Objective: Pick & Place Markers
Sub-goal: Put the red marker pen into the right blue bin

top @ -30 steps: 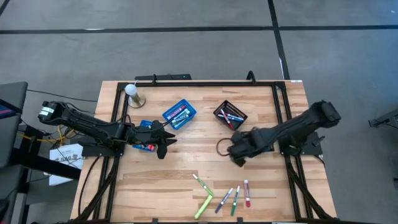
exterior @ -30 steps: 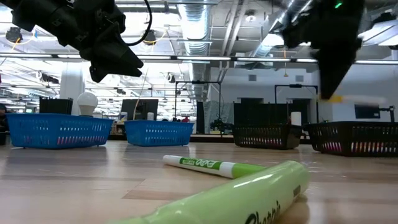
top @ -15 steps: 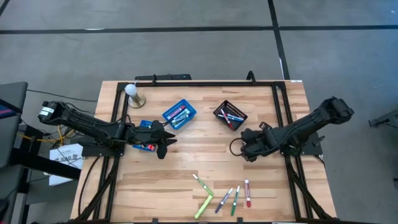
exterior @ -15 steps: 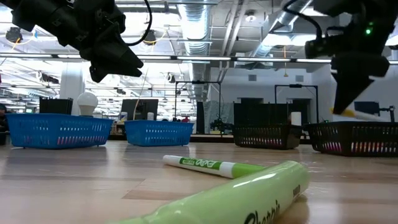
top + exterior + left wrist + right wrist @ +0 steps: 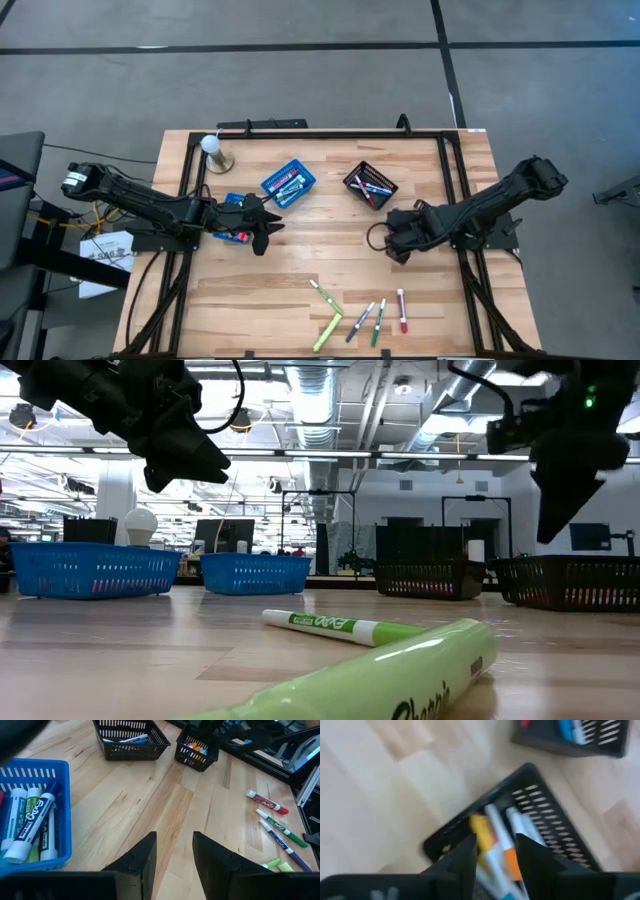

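Observation:
My right gripper (image 5: 495, 855) hangs open over a black mesh basket (image 5: 547, 810) at the table's right middle. A yellow marker (image 5: 481, 832) lies in that basket with white and orange ones, below the fingers and apart from them. My left gripper (image 5: 174, 852) stands open above bare wood at the left middle, beside a blue basket (image 5: 30, 820) of markers, with nothing between its fingers. Several loose markers (image 5: 362, 318) lie flat near the front edge, among them a thick green one (image 5: 400, 675) and a red one (image 5: 402, 310).
A second blue basket (image 5: 288, 183) and a second black mesh basket (image 5: 370, 185) stand at the back middle, both with markers inside. A white bulb on a round stand (image 5: 212, 150) is at the back left. Bare wood lies between the two grippers.
My right gripper has moved a little toward the table's right edge, over the black basket, and has let go of the yellow marker that hung from its fingertips. The marker now lies in the basket below.

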Robot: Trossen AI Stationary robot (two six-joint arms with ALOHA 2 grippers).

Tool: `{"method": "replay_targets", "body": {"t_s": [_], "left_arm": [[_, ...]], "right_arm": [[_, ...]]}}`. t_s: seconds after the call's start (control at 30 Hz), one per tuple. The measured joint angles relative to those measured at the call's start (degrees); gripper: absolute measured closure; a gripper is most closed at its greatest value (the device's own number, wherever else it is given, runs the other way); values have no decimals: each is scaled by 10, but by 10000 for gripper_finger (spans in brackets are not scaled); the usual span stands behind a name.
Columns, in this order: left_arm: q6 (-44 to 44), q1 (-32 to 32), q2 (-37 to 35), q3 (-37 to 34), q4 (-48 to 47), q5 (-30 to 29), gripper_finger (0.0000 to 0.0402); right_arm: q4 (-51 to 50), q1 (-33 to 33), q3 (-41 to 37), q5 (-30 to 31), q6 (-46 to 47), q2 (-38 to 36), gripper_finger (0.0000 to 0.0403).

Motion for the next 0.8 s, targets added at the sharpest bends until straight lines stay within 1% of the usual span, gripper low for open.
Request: {"method": "replay_targets", "body": {"t_s": [0.07, 0.13, 0.27, 0.33, 0.5, 0.6, 0.67, 0.8], "left_arm": [[0, 0, 0, 0, 0, 0, 280], [0, 0, 0, 0, 0, 0, 280], [0, 0, 0, 0, 0, 0, 280], [0, 0, 0, 0, 0, 0, 280], [0, 0, 0, 0, 0, 0, 280], [0, 0, 0, 0, 0, 0, 280], [-1, 0, 0, 0, 0, 0, 280], [-1, 0, 0, 0, 0, 0, 280]], "right_arm": [[-2, 0, 16, -34, 7, 0, 258], [-3, 0, 31, -83, 31, 0, 243], [5, 14, 46, -190, 155, 0, 222], [18, 35, 46, -219, 217, 1, 215], [43, 112, 47, -225, 331, 24, 211], [77, 150, 47, -226, 387, 52, 213], [94, 161, 47, -243, 398, 72, 213], [106, 161, 47, -289, 396, 128, 211]]}}
